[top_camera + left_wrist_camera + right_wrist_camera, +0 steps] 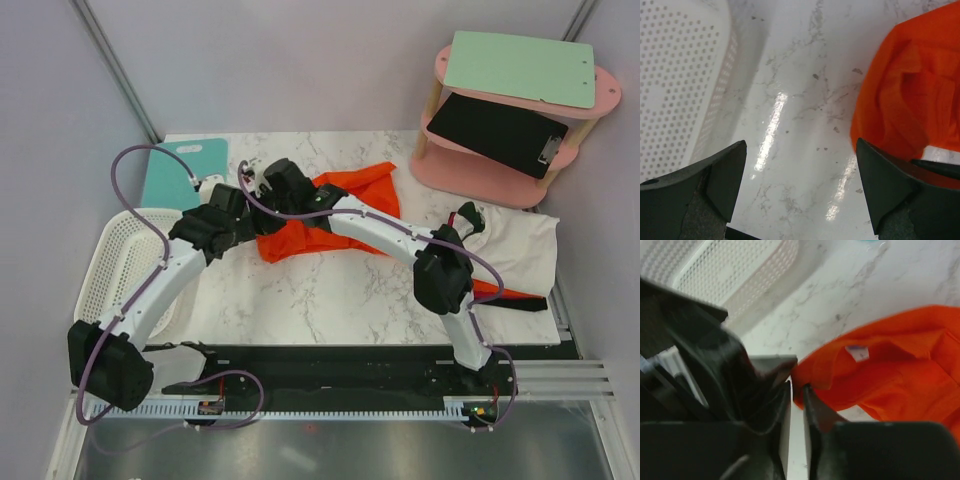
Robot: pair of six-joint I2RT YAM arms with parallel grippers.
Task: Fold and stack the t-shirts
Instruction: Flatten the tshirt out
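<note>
while the left gripper point(801, 145) hangs wide open over bare marble table point(330, 290), nothing sits betw its fingers point(722, 175); the t-shirt point(352, 186) lies just beside its right finger in the left wrist view, touching or nearly so, can't tell which. the shirt is a crumpled, unfolded orange-red heap at mid-table, toward the far side, w/ the right arm stretched across it in the top view. right gripper point(796, 385) is at the heap's left edge, jaws drawn nearly together, and the cloth's edge is pinched at the tips; a thin slit of table shows lower down betw the fingers. a small white label shows on the shirt in the right wrist view. both grippers sit close together, left one on the basket side.

white basket point(120, 255) stands at the table's left edge, near the left arm. teal board point(175, 175) lies at the far left corner. white cloth point(520, 245) is spread on the right side, and a second orange-red cloth point(515, 296) pokes out along its near edge, mostly hidden. pink shelf point(440, 165) at far right holds a green clipboard point(515, 68) on top and a black clipboard point(495, 130) below.
</note>
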